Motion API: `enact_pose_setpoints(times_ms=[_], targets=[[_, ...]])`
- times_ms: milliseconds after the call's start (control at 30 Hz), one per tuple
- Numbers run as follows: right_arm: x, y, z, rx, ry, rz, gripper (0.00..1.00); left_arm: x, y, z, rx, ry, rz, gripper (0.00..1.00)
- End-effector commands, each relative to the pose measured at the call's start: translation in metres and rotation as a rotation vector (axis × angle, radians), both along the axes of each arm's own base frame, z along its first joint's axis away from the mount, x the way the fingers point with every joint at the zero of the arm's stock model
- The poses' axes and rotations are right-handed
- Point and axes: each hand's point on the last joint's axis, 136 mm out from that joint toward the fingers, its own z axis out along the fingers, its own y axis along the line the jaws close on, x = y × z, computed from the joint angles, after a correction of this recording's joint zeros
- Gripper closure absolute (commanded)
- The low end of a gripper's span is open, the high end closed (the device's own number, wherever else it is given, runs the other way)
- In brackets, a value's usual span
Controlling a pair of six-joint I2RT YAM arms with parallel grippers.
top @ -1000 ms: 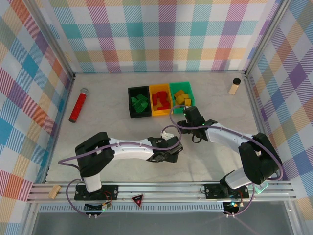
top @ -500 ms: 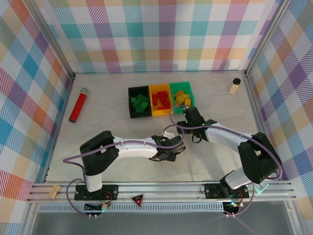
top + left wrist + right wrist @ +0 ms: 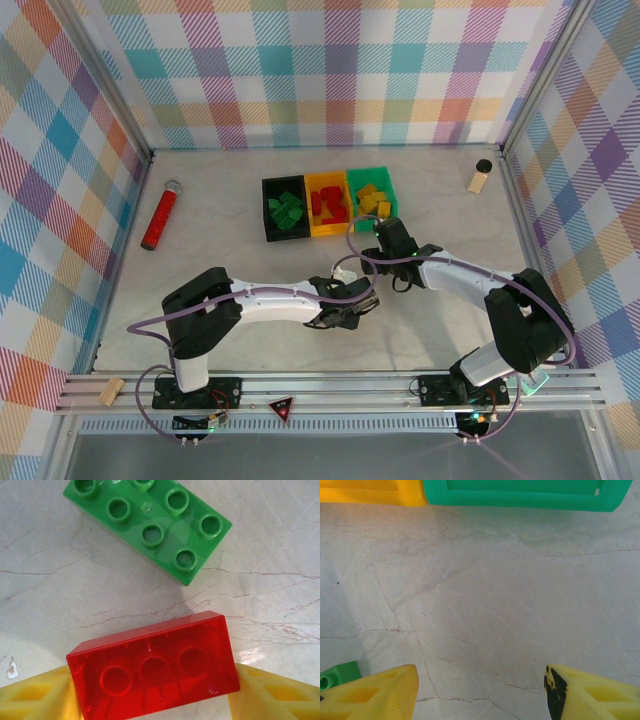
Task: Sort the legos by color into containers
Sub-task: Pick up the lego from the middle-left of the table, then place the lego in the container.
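Red stock, one piece: the red lego brick (image 3: 155,672) is lying hollow side toward the left wrist camera, three round tubes showing. Holding it, the left gripper (image 3: 156,700) is clamping a yellow finger against each short end.

Green stock, loose, one piece: the green lego brick (image 3: 150,525) is sitting studs up on the marble table (image 3: 60,595) just beyond the red one, apart from it.

Second claw: the right gripper (image 3: 481,692) is hanging over bare table with its yellow fingers (image 3: 375,692) standing wide apart, grasping nothing, in front of the green bin (image 3: 520,495) and the yellow-orange bin (image 3: 370,492).

Bins, three in a row at mid-table in the top view: the black bin (image 3: 266,212) is holding green bricks (image 3: 286,210), the yellow-orange one red bricks (image 3: 328,203), the green one yellow bricks (image 3: 372,198).

Sundries: a red cylinder (image 3: 160,214) is lying far left and a tan bottle (image 3: 479,177) far right.
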Motion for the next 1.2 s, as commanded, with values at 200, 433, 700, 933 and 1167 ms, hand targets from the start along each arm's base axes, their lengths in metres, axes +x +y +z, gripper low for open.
enact_pose_setpoints(times_ms=[200, 433, 700, 933, 1167], targets=[[0.004, 0.005, 0.007, 0.034, -0.016, -0.004, 0.33, 0.006, -0.009, 0.053, -0.105, -0.098, -0.045, 0.33], [0.005, -0.005, 0.006, -0.002, -0.009, -0.059, 0.33, 0.044, 0.005, 0.115, -0.037, -0.250, -0.043, 0.33], [0.007, -0.009, 0.006, -0.008, -0.009, -0.078, 0.33, 0.109, 0.019, 0.171, -0.138, -0.291, -0.004, 0.33], [-0.002, 0.014, 0.005, 0.108, 0.037, -0.005, 0.33, 0.185, 0.019, 0.176, -0.208, -0.248, 0.032, 0.33], [-0.025, 0.035, 0.004, 0.224, 0.124, 0.081, 0.34, 0.244, 0.008, 0.156, -0.200, -0.199, 0.042, 0.32]])
